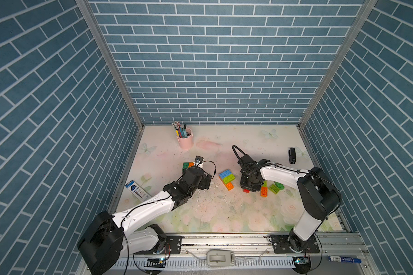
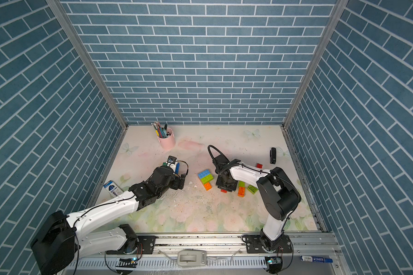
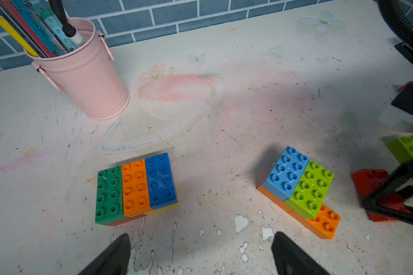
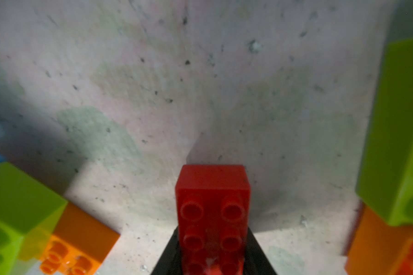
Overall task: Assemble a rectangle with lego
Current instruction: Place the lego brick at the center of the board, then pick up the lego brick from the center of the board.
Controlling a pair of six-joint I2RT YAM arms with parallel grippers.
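Note:
A flat lego block of dark green, orange and blue bricks (image 3: 135, 188) lies ahead of my left gripper (image 3: 202, 240), whose jaws are open and hold nothing. In both top views this block (image 1: 187, 165) (image 2: 174, 165) is partly hidden under that gripper (image 1: 198, 163). A second block of light blue and lime bricks over orange ones (image 1: 227, 178) (image 3: 301, 185) sits mid-table. My right gripper (image 4: 211, 262) (image 1: 248, 189) points down, its fingers flush against the sides of a red brick (image 4: 212, 214) (image 2: 223, 190) low at the table. Loose orange (image 1: 264, 191) and lime (image 1: 274, 188) bricks lie beside it.
A pink pen cup (image 1: 185, 140) stands near the back wall. A black stapler (image 1: 292, 155) lies at the back right, with a red brick (image 2: 259, 165) behind the right arm. A blue-and-white box (image 1: 137, 189) rests at the left edge.

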